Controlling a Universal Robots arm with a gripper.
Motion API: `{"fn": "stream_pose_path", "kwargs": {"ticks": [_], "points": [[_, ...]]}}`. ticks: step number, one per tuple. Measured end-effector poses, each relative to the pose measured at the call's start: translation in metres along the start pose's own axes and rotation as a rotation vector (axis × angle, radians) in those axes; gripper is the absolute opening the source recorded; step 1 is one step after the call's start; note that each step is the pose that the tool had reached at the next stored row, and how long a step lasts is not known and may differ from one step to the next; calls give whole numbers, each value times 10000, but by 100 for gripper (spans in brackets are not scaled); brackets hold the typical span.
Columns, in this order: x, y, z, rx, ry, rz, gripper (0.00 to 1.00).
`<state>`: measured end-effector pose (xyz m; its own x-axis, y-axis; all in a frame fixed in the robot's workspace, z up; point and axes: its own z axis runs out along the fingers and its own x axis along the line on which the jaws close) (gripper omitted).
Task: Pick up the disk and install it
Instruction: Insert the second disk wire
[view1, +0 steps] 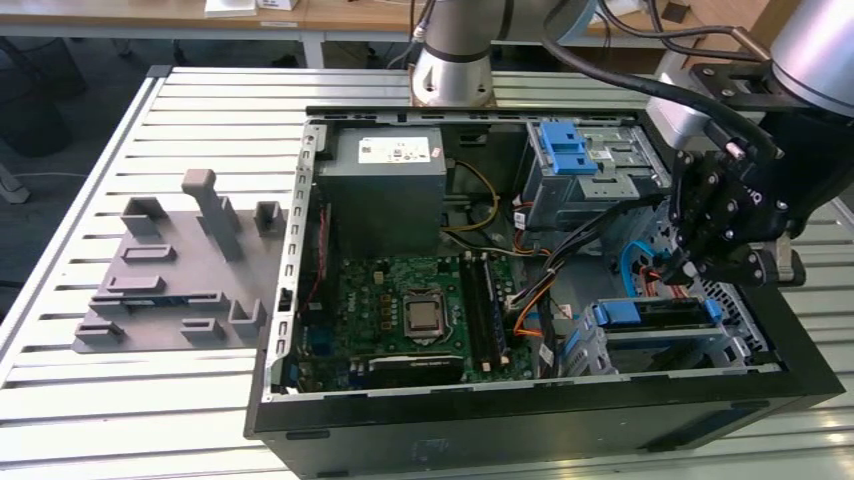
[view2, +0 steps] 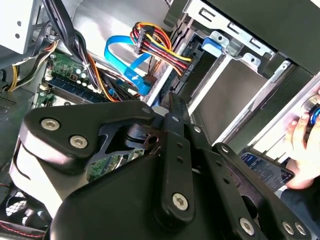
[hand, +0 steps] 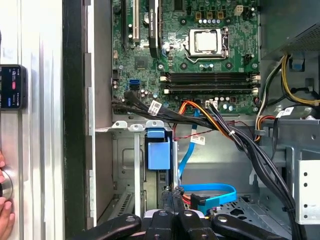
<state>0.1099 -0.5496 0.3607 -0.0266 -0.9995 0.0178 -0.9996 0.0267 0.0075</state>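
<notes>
Working across the exterior view from its left: a grey fixture tray (view1: 167, 285) sits near the left edge of the slatted surface (view1: 134, 420). The open computer case (view1: 534, 425) takes up the middle and right. Inside it I pass the power supply (view1: 387, 175), then the motherboard (view1: 400, 300). Then comes the disk (view1: 651, 316), which sits in the lower drive cage by the case's near right corner.

The gripper (view1: 694, 268) hangs just above that cage, pointing down into the case. In the first wrist view the fingers (hand: 172, 197) look pressed together with nothing between them. They line up with the carrier's blue end (hand: 159, 152), and I cannot tell whether they touch it.

My read is that pickup is done and I am at the tail of the install, with the disk already in its slot. Any seating left would call for a straight push along the cage rails. That push would need to keep clear of the blue ribbon cable (hand: 207, 190) and the orange and black wire bundle (hand: 215, 122) lying just beside the cage.

Of the disk I mostly see its blue plastic carrier frame, square to the cage and level. The sheet-metal bay hides the grey body and the label.

A person's hand (hand: 5, 205) rests outside the case wall.
</notes>
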Motion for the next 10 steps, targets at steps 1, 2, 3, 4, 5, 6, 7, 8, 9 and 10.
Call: {"fn": "stream_pose_path", "kwargs": {"ticks": [1, 2, 3, 4, 5, 6, 7, 8, 9, 10], "points": [[-4, 1, -1, 0, 1, 0, 11], [-7, 3, -3, 0, 0, 1, 11], [-10, 4, -6, 0, 0, 1, 11], [-13, 5, -9, 0, 1, 0, 11], [-18, 6, -11, 0, -1, 0, 11], [-22, 8, -13, 0, -1, 0, 11], [-27, 9, -15, 0, 1, 0, 11], [-30, 12, -16, 0, -1, 1, 11], [-33, 16, -15, 0, -1, 2, 11], [-35, 20, -15, -1, -1, 1, 11]]}}
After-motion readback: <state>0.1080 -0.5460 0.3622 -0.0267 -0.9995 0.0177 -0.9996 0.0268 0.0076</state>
